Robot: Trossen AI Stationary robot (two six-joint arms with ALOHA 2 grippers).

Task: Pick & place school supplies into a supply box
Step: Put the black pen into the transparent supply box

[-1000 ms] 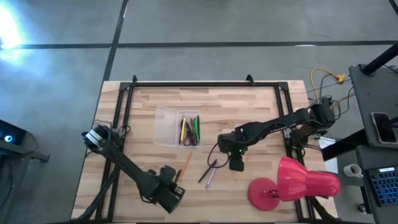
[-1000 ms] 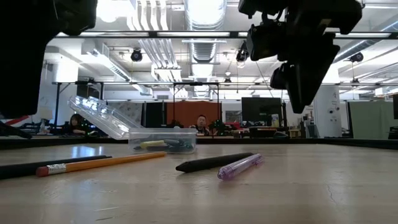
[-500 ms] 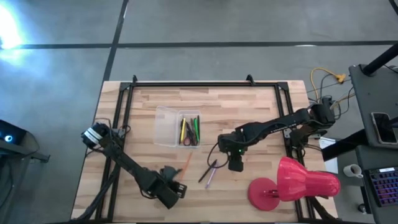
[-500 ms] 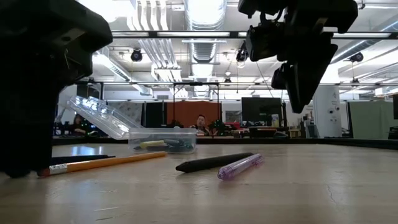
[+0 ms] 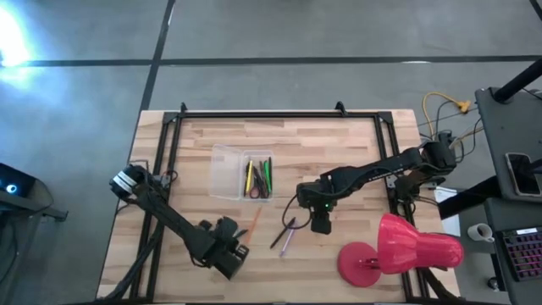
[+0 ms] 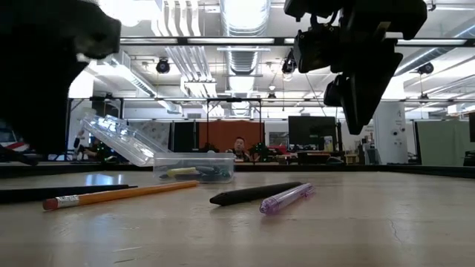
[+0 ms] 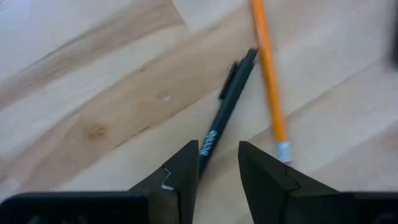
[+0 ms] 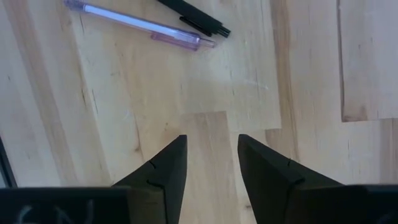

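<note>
My left gripper [image 7: 217, 163] is the one at work, low near the front edge of the tabletop [image 5: 356, 152] on its left half, fingers a little apart with nothing between them. What the next move turns on is how the black pen [image 7: 227, 102] lies to that gap: in the left wrist view its near end sits right at the opening between my fingertips and its long axis runs straight away from the claw, so the fingers straddle its line rather than cross it. The orange pencil [image 7: 268, 74] lies just beside it, eraser end close by my finger, the two angled together toward their far ends, so I judge a careless close could catch both. The supply box [image 5: 243, 173] sits toward the middle of the table, beyond the pen, with several pens already in one compartment. My right gripper [image 8: 211, 163] waits near mid-table, fingers apart and empty, with a purple pen [image 8: 140, 25] and another black pen [image 8: 193, 17] just ahead of it.
</note>
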